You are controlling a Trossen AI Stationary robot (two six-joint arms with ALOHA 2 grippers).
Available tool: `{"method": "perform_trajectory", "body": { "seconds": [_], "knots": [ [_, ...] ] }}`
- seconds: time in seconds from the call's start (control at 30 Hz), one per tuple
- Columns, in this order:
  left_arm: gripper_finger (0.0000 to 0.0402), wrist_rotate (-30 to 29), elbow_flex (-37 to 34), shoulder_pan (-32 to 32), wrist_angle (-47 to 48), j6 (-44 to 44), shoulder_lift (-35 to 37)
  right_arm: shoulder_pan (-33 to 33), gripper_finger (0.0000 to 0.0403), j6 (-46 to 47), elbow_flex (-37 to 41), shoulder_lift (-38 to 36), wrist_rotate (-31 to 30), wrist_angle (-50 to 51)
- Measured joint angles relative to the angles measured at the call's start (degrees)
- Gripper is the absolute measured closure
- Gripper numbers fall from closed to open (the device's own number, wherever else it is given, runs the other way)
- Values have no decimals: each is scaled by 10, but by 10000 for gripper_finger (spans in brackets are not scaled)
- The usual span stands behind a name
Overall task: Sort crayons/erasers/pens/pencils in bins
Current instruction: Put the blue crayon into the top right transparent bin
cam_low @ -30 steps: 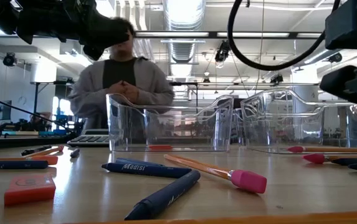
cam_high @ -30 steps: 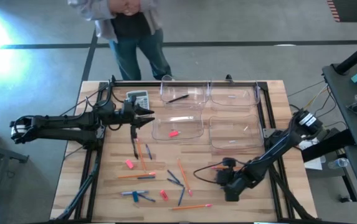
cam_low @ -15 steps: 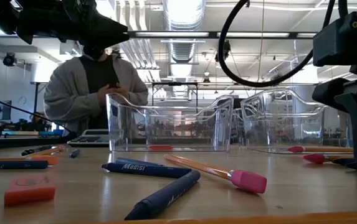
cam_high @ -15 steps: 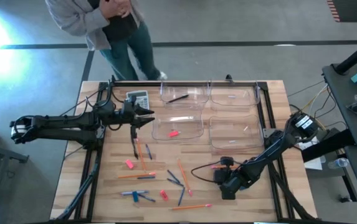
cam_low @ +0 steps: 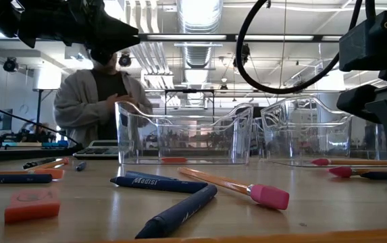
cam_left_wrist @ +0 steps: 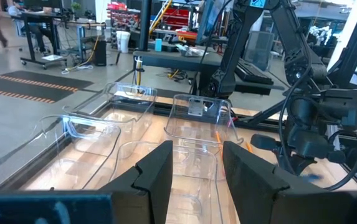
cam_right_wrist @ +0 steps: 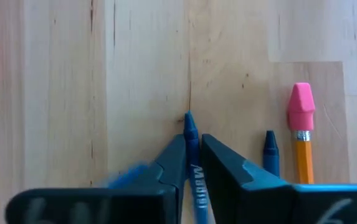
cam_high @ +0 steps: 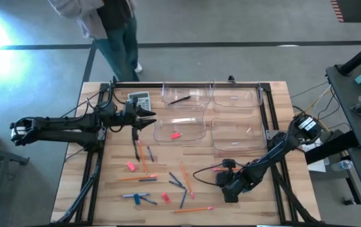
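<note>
Workshop floor and a person (cam_high: 108, 19) walking past the far edge sat behind the pale wooden bench (cam_high: 104, 195), which carried four clear shallow plastic bins (cam_high: 230, 135) grouped at the far side so sorted stuff had somewhere to go. One bin held a pink eraser (cam_high: 176, 134), another a dark pen (cam_high: 180, 99). The right claw (cam_right_wrist: 192, 152) was down at the bench near the front, its fingers pinched shut on a blue crayon (cam_right_wrist: 191, 134), low because the crayon lay flat. Another crayon tip and an orange pencil with a pink end (cam_right_wrist: 301, 137) lay just beside it. The left claw (cam_high: 147, 118) waited open near the grey calculator (cam_high: 140, 100), up off the bench. Loose pencils (cam_high: 136, 178) and erasers (cam_high: 130, 166) lay scattered in between, not yet sorted.
</note>
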State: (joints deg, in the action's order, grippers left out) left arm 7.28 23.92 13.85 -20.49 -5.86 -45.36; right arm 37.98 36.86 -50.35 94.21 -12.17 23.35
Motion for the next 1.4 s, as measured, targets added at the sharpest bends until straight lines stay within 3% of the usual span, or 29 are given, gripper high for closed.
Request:
{"method": "perform_trajectory", "body": {
  "seconds": [0.17,0.6,0.77,0.9,1.03,1.2,1.3,1.4],
  "knots": [
    [274,2,0,0,0,-13,0,0,386,-4,2,-24,-12,8],
    [274,2,0,0,0,-13,-4,0,388,-51,3,-139,-70,10],
    [274,2,0,0,0,-13,-4,-7,389,-144,2,-246,-144,10],
    [274,1,0,0,0,-13,-4,-31,389,-234,1,-340,-238,33],
    [274,1,0,0,-1,-13,-4,-102,390,-306,1,-412,-327,64],
    [274,1,0,0,-1,-12,-4,-254,390,-395,1,-449,-326,64],
    [274,0,0,0,-1,-12,-4,-359,390,-437,1,-448,-290,64],
    [274,-2,0,0,-1,-12,-4,-470,390,-455,1,-432,-201,50]
  ]
}}
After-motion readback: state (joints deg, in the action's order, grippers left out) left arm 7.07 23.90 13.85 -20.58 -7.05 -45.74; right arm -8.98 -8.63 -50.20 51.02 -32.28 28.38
